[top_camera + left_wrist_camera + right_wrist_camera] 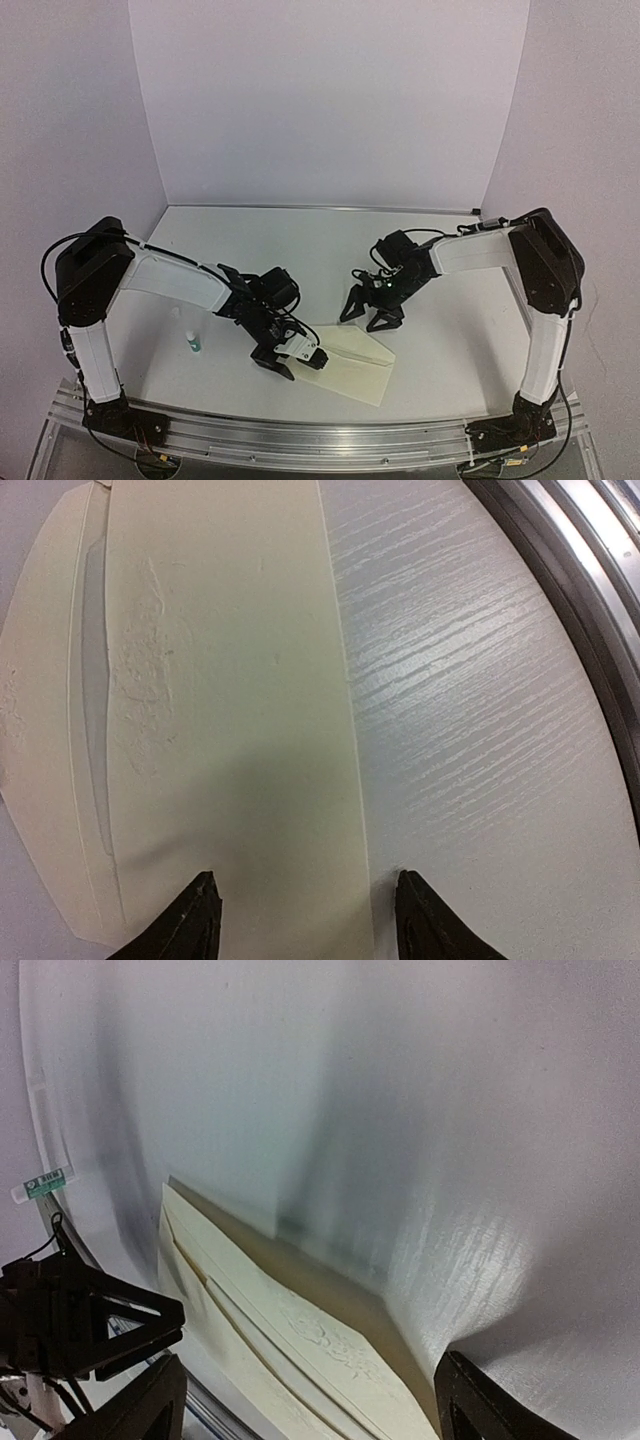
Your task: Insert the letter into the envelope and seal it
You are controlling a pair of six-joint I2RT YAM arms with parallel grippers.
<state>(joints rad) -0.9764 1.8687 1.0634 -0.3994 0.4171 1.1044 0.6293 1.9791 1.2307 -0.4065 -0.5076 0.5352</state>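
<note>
the white table (450,340) carries one large thing, the envelope (358,372), lying flat near the front edge between the two arms. its flap (40,730) runs along one long side. in the left wrist view a thin shadowed gap separates flap from body, so it does not look pressed down yet. the letter shows nowhere as a bordered tan sheet; it is probably already inside, though a brownish band under the flap in the right wrist view could be either paper or shadow.

the left gripper (305,920) sits low over one end of the envelope, jaws spread, one fingertip over the paper and the other just off its edge. the right gripper (367,318) hangs by the far side of the envelope, jaws also wide apart and holding nothing.

the main risk is the light envelope skating on the smooth table when one arm presses the flap, since neither arm pins it. a sideways push could crease the flap crookedly or drag the letter partly out. an open fingertip may also catch under the flap's raised edge and lift it.

a small tube (194,343) stands well apart, left.
</note>
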